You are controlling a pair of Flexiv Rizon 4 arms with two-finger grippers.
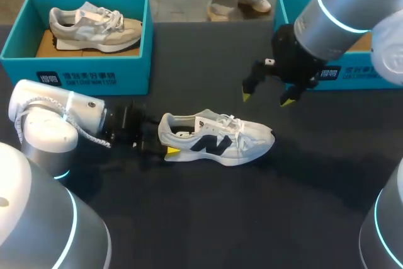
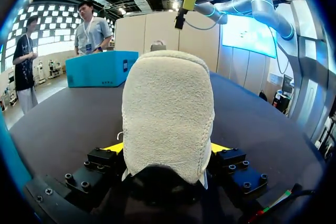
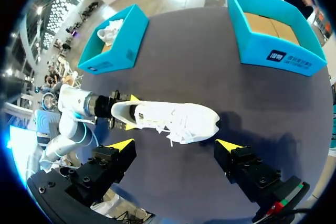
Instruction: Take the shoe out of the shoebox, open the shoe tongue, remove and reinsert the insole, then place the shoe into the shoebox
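A white sneaker (image 1: pixel 217 140) with a dark side mark lies on its sole on the black table (image 1: pixel 252 218), toe pointing right. My left gripper (image 1: pixel 165 138) comes in low from the left and is shut on the shoe's heel. In the left wrist view the padded heel (image 2: pixel 168 114) fills the space between the fingers, with a yellow tip (image 2: pixel 113 148) pressed on each side. My right gripper (image 1: pixel 264 97) hangs open above the shoe's front, empty. From the right wrist view the shoe (image 3: pixel 173 119) lies below and ahead of that gripper (image 3: pixel 176 144).
A teal shoebox (image 1: pixel 82 75) at the back left holds a second, grey-white sneaker (image 1: pixel 94 28). Another teal shoebox (image 3: pixel 273 51) at the back right shows a bare cardboard floor; my right arm partly hides it in the head view.
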